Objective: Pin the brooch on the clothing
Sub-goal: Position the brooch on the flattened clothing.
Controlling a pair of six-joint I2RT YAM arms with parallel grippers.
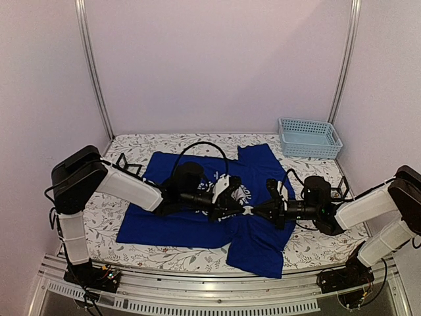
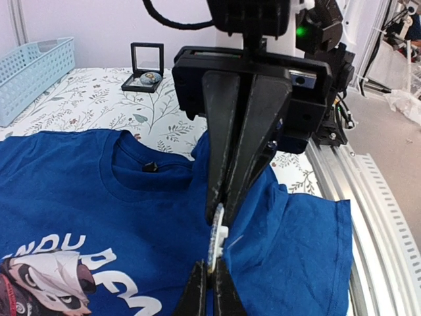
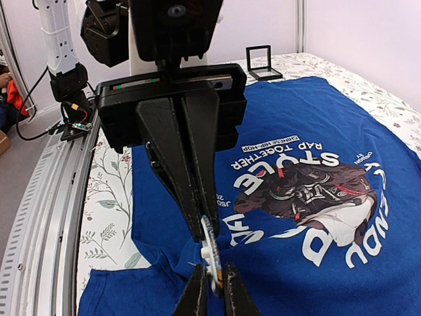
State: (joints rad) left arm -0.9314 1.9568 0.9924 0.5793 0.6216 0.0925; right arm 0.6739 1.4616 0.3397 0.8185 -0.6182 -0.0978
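Note:
The clothing, a royal-blue T-shirt [image 1: 197, 224] with a round panda print [image 3: 309, 191], lies spread on the flowered tabletop. The brooch [image 1: 247, 211] is a small white disc, seen edge-on [image 2: 216, 238] just above the shirt's chest, with a thin pin sticking out towards a bunched fold of fabric. My left gripper [image 1: 241, 210] comes from the left and is shut on the brooch's one edge [image 2: 210, 268]. From the right, my right gripper [image 1: 255, 212] is slightly open and opening at the opposite edge [image 3: 214, 271]. The two grippers meet tip to tip at the disc [image 3: 211, 247].
A light-blue basket [image 1: 309, 137] stands at the back right corner. A small black display box [image 2: 146, 66] sits on the cloth beyond the shirt's collar. An aluminium rail [image 2: 368, 217] runs along the table's near edge.

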